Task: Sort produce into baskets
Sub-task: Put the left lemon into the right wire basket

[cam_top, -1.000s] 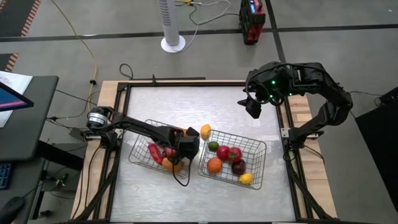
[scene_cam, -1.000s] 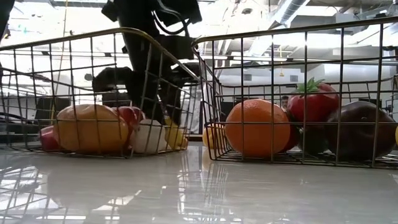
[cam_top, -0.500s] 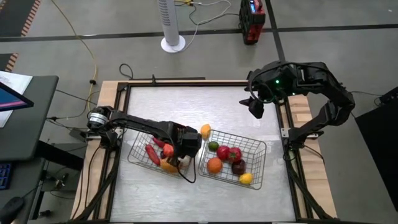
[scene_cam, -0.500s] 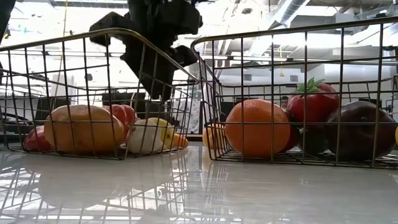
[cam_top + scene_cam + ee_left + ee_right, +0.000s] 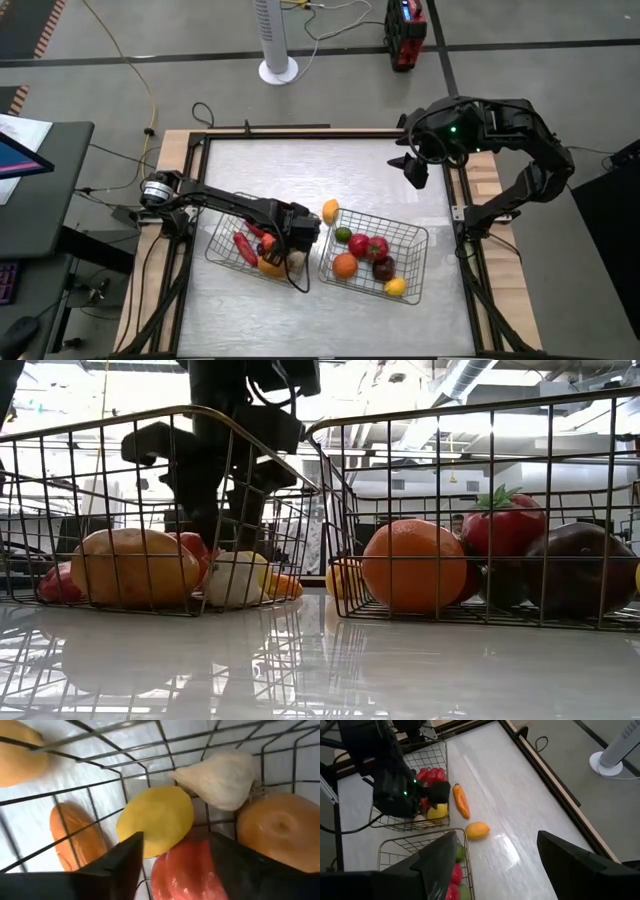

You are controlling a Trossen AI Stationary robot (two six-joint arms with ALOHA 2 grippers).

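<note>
Since the earlier frame, left tool [image 5: 172,852] sits higher inside left basket [image 5: 222,244], fingers apart, empty, above yellow fruit [image 5: 156,819]. Right tool [image 5: 416,170] hovers released over worktop [image 5: 300,165].

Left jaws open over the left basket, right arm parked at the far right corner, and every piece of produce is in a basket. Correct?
Not all. Two pieces lie on the table outside the baskets: a yellow fruit and an orange vegetable, beside the left basket. The right wrist view shows it. The rest stands.
</note>
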